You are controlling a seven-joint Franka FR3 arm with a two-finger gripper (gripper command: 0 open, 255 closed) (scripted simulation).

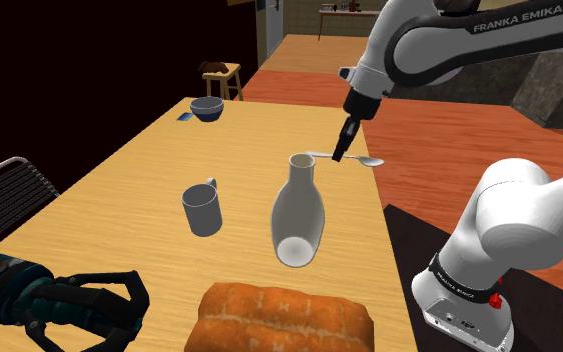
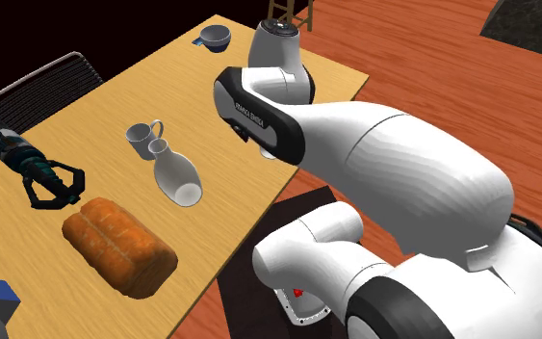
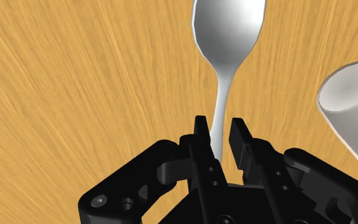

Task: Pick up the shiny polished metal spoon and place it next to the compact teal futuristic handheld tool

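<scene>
The shiny metal spoon (image 3: 228, 28) points away from my gripper (image 3: 220, 127), whose black fingers (image 3: 201, 130) are open around its thin handle. In the shoulder view the gripper (image 1: 340, 152) stands nearly upright over the spoon (image 1: 361, 159), close to the table edge at that view's right. The dark teal handheld tool (image 1: 49, 295) with black claws lies at the table's near left corner, far from the spoon. The same tool (image 2: 38, 175) is at the left in the second exterior view, where my arm hides the gripper.
Between spoon and tool stand a white vase (image 1: 299, 210), a grey mug (image 1: 201, 210) and a bread loaf (image 1: 284, 318). A blue bowl (image 1: 207, 108) sits at the table's far end. A chair (image 1: 9, 190) stands beside the table (image 1: 119, 180).
</scene>
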